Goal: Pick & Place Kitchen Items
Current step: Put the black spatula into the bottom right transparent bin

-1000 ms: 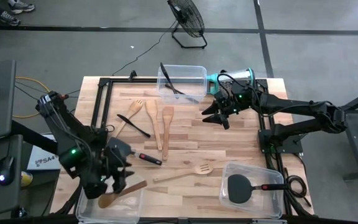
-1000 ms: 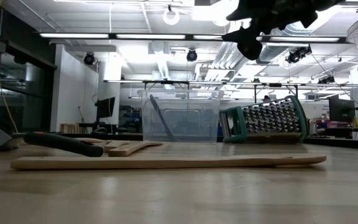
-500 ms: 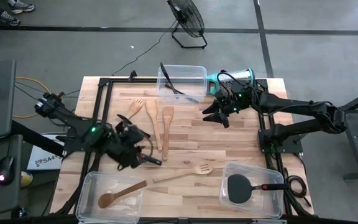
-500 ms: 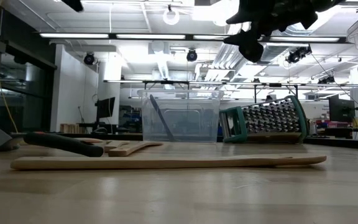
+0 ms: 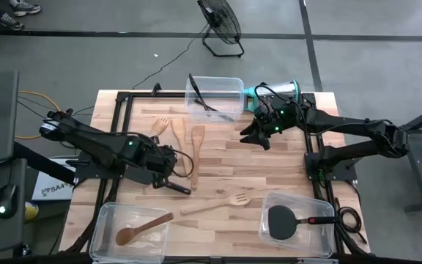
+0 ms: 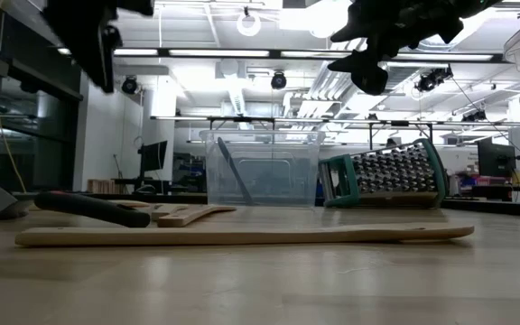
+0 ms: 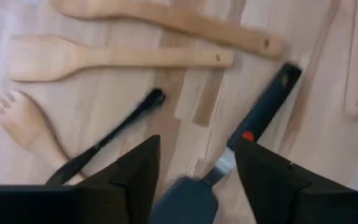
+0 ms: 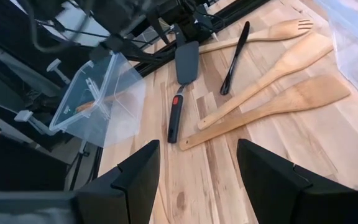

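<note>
My left gripper (image 5: 165, 166) is open and hangs well above the table (image 6: 97, 41). Its fingers stand on either side of the head of a black spatula with a red-black handle (image 7: 263, 102), which lies flat on the table (image 5: 176, 187). A thin black tool (image 7: 120, 130) lies beside it. A wooden fork (image 5: 160, 125) and two wooden spatulas lie farther off. A slotted wooden spatula (image 5: 220, 204) lies nearer. My right gripper (image 5: 257, 136) is open and empty, high above the table's far right (image 6: 364, 63).
A clear bin (image 5: 132, 226) at the near left holds a wooden spoon. A clear bin (image 5: 299, 224) at the near right holds a black spatula. A clear bin (image 5: 215, 95) at the far edge holds a thin black tool. A steel grater (image 5: 280, 92) lies beside it.
My left gripper has gone from above the near-left bin toward the table's far edge and to the right, and now hangs over the black spatula's head. The wooden spoon lies in that bin.
</note>
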Controlling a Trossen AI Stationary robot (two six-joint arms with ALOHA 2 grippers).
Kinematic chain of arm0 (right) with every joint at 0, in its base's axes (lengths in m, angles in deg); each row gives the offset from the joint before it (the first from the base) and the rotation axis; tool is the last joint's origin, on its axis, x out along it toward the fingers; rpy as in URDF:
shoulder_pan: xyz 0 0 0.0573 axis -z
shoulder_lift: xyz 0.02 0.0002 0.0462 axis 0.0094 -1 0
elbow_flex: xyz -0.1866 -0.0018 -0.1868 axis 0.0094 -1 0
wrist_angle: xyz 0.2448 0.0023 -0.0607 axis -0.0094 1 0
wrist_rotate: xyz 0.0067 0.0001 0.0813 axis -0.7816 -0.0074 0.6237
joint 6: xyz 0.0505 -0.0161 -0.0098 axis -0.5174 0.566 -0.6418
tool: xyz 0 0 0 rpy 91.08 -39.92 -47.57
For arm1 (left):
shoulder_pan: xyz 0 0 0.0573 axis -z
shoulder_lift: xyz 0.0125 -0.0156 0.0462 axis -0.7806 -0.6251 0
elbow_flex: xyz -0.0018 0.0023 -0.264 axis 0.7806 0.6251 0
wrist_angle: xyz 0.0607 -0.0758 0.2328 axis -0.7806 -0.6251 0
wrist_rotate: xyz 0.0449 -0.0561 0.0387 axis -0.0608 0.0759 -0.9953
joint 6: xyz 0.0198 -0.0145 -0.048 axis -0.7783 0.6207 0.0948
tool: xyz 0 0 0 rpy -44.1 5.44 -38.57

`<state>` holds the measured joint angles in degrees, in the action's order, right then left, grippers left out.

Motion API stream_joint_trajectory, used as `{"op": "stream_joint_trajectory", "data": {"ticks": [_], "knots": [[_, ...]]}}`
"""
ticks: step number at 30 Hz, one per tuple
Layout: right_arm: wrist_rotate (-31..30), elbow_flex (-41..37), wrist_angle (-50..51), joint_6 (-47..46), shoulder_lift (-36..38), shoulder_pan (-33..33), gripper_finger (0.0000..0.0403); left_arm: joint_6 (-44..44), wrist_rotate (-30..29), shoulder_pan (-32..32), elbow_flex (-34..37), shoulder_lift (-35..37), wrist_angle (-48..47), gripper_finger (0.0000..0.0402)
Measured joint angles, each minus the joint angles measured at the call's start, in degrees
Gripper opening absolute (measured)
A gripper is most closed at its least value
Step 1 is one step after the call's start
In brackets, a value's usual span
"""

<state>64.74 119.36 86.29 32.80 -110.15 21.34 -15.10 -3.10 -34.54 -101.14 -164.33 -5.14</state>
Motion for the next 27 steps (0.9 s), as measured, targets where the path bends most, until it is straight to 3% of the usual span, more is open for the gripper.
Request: {"op": "stream_joint_trajectory", "data": {"ticks": [7,27], "knots": [[-1.5,0.0,-0.1,-1.2,0.0,0.0,0.0205,-7.5,6.6,0.0,7.1,0.0,4.9,0.0258],[-3.3,0.0,-0.1,-1.5,0.0,-0.1,0.0205,-14.2,15.0,0.1,21.7,0.0,20.6,0.0248]]}}
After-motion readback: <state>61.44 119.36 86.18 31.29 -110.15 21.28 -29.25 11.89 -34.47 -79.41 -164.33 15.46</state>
